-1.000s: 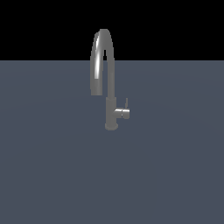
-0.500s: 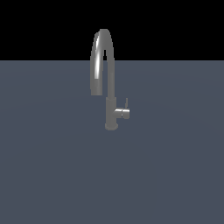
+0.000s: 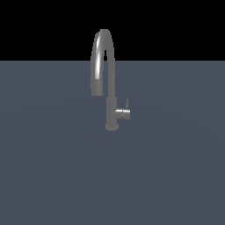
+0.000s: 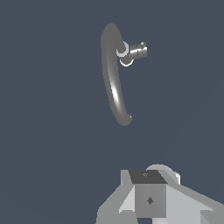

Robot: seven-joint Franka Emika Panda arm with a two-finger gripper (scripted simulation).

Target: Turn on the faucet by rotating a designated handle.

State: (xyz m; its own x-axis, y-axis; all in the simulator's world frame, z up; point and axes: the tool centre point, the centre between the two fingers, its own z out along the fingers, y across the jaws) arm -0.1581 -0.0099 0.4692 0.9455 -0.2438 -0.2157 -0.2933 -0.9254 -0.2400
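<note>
The tall grey brushed-metal gooseneck faucet (image 3: 105, 79) stood at the exterior frame's upper centre. Its thin short grey lever handle (image 3: 126, 104) pointed upright, apparently unturned. The grey gripper (image 4: 151, 199) remained well apart; its opening could not be told, so everything remained.

From the wrist camera I look down on the tall grey brushed-metal gooseneck faucet (image 4: 112, 74), its arched spout running as a long curved bar over the flat dark blue-grey surface (image 4: 48, 131). The short grey metal handle (image 4: 137, 50) juts out sideways from the tap body on its stubby cylinder. My grey blocky gripper (image 4: 150, 200) sits well apart from the faucet, touching nothing; I cannot tell how its jaws stand.
</note>
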